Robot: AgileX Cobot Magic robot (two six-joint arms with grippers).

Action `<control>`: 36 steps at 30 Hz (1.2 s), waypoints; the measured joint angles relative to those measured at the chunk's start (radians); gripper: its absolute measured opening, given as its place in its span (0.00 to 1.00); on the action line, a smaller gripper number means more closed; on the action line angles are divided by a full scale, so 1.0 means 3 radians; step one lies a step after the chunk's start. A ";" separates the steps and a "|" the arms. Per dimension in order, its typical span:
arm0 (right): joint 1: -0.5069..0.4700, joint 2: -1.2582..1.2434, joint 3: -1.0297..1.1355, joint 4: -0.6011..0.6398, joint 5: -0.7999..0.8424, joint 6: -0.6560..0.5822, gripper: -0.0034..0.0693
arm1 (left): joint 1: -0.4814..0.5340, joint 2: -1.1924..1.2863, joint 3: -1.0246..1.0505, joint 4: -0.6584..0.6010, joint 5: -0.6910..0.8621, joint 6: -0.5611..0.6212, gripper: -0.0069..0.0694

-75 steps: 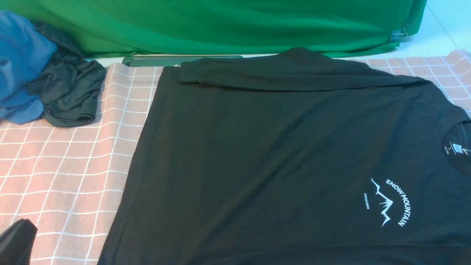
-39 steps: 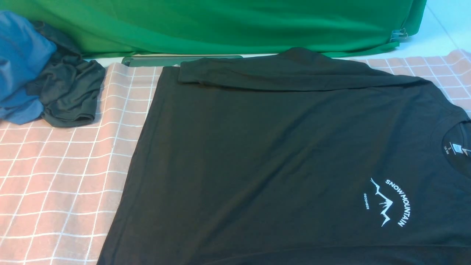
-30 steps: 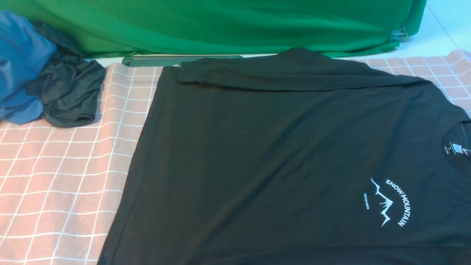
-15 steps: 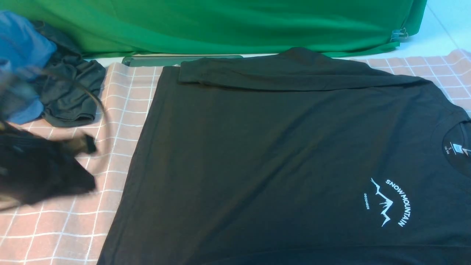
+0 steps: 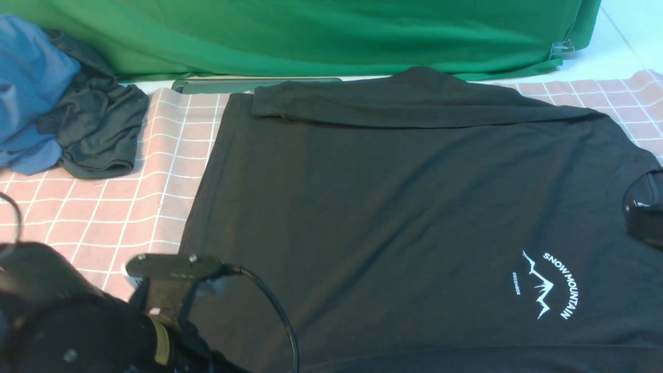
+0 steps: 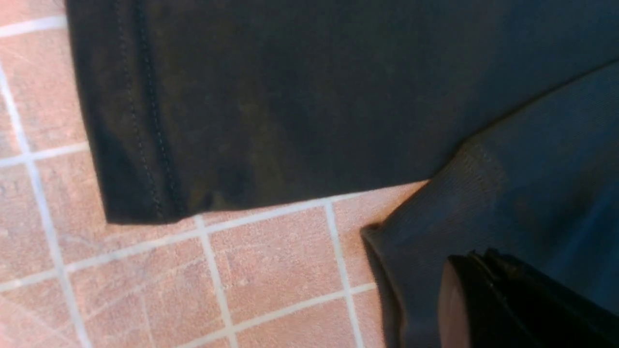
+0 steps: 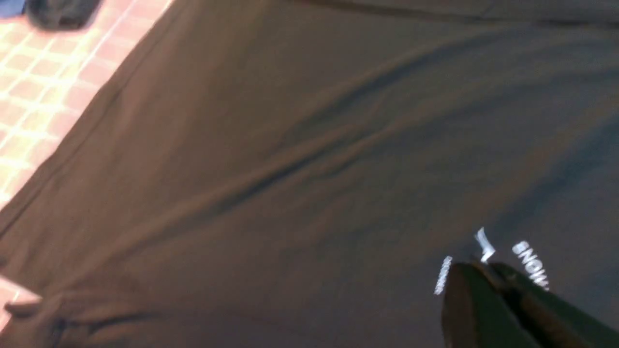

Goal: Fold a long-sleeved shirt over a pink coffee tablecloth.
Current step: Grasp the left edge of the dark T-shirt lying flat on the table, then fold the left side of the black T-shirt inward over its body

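The black long-sleeved shirt (image 5: 393,207) lies flat on the pink coffee tablecloth (image 5: 77,217), collar to the right, its far sleeve (image 5: 393,106) folded across the body. My left arm (image 5: 77,321) is at the shirt's near left corner. In the left wrist view the left gripper (image 6: 476,261) is shut with nothing in it, just above a ribbed sleeve cuff (image 6: 435,232) beside the hem corner (image 6: 145,193). My right gripper (image 7: 476,268) is shut and empty over the white chest print (image 7: 529,263). A dark part of the right arm (image 5: 645,225) shows at the collar.
A blue garment (image 5: 26,83) and a small dark crumpled garment (image 5: 96,129) lie bunched at the far left. A plain green cloth (image 5: 311,36) hangs along the back, with a metal clip (image 5: 562,49) at its right end. A dark strip (image 5: 248,84) lies below it.
My left arm has swung in from the left and come down at the shirt's near left corner. Part of the right arm has appeared at the right edge by the collar. The shirt has not moved.
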 joint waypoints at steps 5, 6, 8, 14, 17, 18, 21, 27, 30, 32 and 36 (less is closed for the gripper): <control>0.0114 0.0008 0.0057 0.0010 -0.0062 -0.0011 0.10 | -0.0027 0.0228 0.0076 0.0133 -0.0029 -0.0037 0.29; 0.0123 0.0008 0.0057 0.0014 -0.0073 -0.0011 0.10 | -0.0027 0.0288 0.0077 0.0148 -0.0037 -0.0044 0.33; 0.0140 0.0008 0.0060 0.0021 -0.0085 -0.0015 0.10 | -0.0027 0.0413 0.0080 0.0165 -0.0091 -0.0044 0.46; 0.0143 0.0008 0.0060 0.0021 -0.0088 -0.0021 0.10 | -0.0027 0.0624 0.0080 0.0091 -0.0282 -0.0001 0.69; 0.0143 0.0008 0.0060 0.0021 -0.0088 -0.0021 0.11 | -0.0027 0.0749 0.0080 0.0072 -0.0358 0.0081 0.72; 0.0143 0.0008 0.0060 0.0021 -0.0088 -0.0021 0.11 | -0.0027 0.0753 0.0080 0.0072 -0.0358 0.0089 0.72; 0.0143 0.0008 0.0060 0.0021 -0.0088 -0.0021 0.11 | -0.0027 0.0780 0.0074 0.0009 -0.0370 0.0232 0.61; 0.0143 0.0008 0.0060 0.0022 -0.0088 -0.0021 0.11 | -0.0027 0.0781 0.0035 -0.0257 -0.0268 0.0668 0.15; 0.0143 0.0008 0.0060 0.0022 -0.0088 -0.0021 0.11 | -0.0027 0.0753 -0.0089 -0.0281 0.0045 0.0746 0.15; 0.0143 0.0008 0.0060 0.0022 -0.0088 -0.0021 0.11 | -0.0027 0.0658 -0.0269 -0.0250 0.0293 0.0754 0.15; 0.0143 0.0008 0.0060 0.0022 -0.0088 -0.0021 0.11 | -0.0027 0.0377 -0.0757 -0.0067 0.0600 0.0705 0.15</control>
